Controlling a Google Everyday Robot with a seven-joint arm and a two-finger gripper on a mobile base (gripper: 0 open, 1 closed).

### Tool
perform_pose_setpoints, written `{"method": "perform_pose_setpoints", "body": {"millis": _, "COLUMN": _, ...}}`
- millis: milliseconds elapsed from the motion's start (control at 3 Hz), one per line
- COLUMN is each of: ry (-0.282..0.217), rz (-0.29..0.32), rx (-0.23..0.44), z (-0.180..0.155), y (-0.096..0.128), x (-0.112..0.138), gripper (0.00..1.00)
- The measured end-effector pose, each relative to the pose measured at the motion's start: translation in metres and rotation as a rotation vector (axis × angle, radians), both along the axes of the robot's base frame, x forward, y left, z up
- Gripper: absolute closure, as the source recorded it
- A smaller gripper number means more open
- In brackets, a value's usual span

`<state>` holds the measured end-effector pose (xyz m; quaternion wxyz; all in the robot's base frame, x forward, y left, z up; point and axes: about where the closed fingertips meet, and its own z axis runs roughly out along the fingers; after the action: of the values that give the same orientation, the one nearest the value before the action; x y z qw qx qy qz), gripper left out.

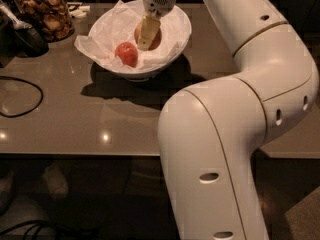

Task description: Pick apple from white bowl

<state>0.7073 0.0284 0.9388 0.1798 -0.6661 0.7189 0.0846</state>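
Note:
The white bowl (181,28), lined with crumpled white paper, stands at the back of the table. In it, the pale yellow-orange apple (156,38) is right of a deep red apple (127,53). My gripper (149,44) reaches down into the bowl from above. One tan finger (146,31) lies across the front of the pale apple. The other finger is hidden behind it. The gripper looks shut on this apple, which is lifted off the bowl's bottom.
A glass jar of brown snacks (44,11) stands at the back left beside a dark object (22,36). A black cable (20,96) loops on the left of the table (100,124). My large white arm (225,134) fills the right side.

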Motion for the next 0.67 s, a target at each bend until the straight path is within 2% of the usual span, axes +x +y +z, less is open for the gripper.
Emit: {"method": "perform_pose_setpoints", "body": {"millis": 667, "ry": -0.057, "rz": 0.003, "rx": 0.005, "z": 0.030, "y": -0.004, "x": 0.000, "gripper": 1.00}}
